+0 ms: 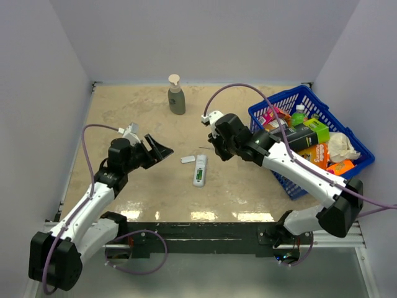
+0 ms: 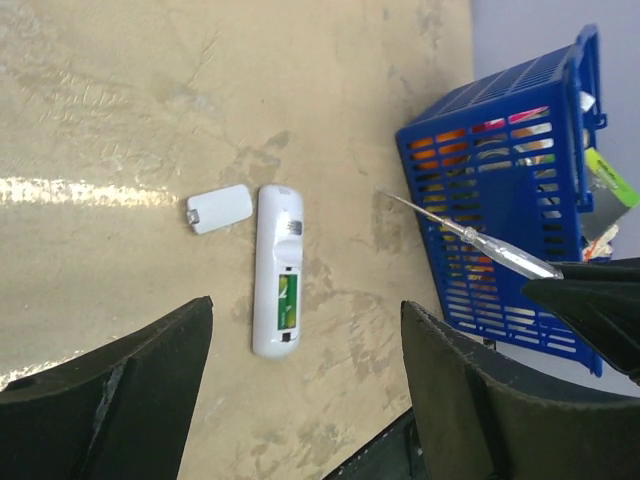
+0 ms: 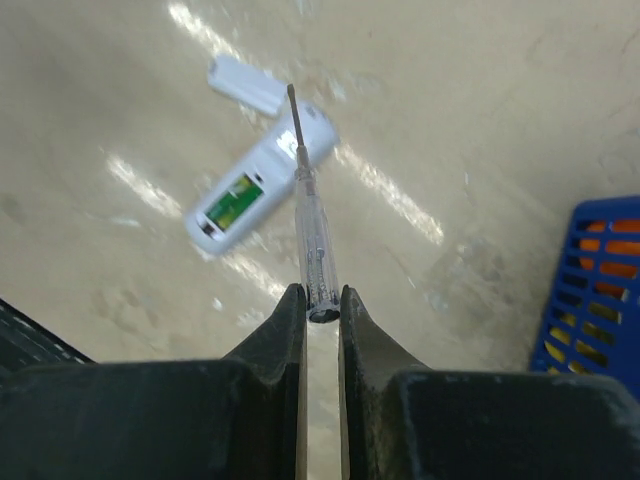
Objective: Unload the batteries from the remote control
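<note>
Lying mid-table, the remote (image 1: 200, 171) has its cover (image 1: 187, 159) off at its 10 o'clock; batteries (image 2: 285, 301) not yet out. The right gripper (image 3: 322, 300) clamps a thin stick (image 3: 312, 240); the left gripper (image 1: 160, 148), at 9 o'clock, gapes empty.

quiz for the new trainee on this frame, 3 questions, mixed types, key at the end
1. True or false: the batteries are already out of the remote control.
2. What is the right gripper holding? A) a battery B) a thin clear-handled stick C) nothing
3. Fill in: the left gripper is ___ and holds nothing.

Key: 1 false, since green still shows in the recess; 2 B; 3 open.
</note>
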Robot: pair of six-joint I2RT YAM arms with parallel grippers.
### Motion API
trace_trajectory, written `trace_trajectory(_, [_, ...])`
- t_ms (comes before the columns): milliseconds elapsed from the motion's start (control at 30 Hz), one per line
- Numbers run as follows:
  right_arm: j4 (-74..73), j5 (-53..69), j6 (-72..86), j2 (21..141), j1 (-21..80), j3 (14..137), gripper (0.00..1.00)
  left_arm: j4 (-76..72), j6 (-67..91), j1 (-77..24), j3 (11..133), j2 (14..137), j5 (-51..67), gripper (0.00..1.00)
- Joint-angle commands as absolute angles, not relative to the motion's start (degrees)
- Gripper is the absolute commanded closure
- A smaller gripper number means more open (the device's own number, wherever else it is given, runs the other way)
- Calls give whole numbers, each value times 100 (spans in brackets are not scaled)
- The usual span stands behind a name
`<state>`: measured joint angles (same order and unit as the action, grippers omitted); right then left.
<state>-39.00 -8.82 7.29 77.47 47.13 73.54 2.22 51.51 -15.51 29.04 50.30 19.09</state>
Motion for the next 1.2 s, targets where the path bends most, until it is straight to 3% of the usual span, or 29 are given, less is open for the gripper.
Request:
trace_trajectory(0, [-4965,-1011,-806,8085,4755,7865,100,97,4913,-1468,2901,5334,2144,21])
trace_trajectory(233, [-4430,-370,-3239,8051,4878,7383,100,-571,4957,-932,2523,5871,3251,21])
trace_trajectory(433, [-4605,-263,-4129,8156,5036,7409,100,-720,4852,-633,2364,6117,3533,21])
trace_trajectory(1167, [-6056,-782,-3366,9527,5642,8745,100,-352,4307,-457,2434,6302,3445,21])
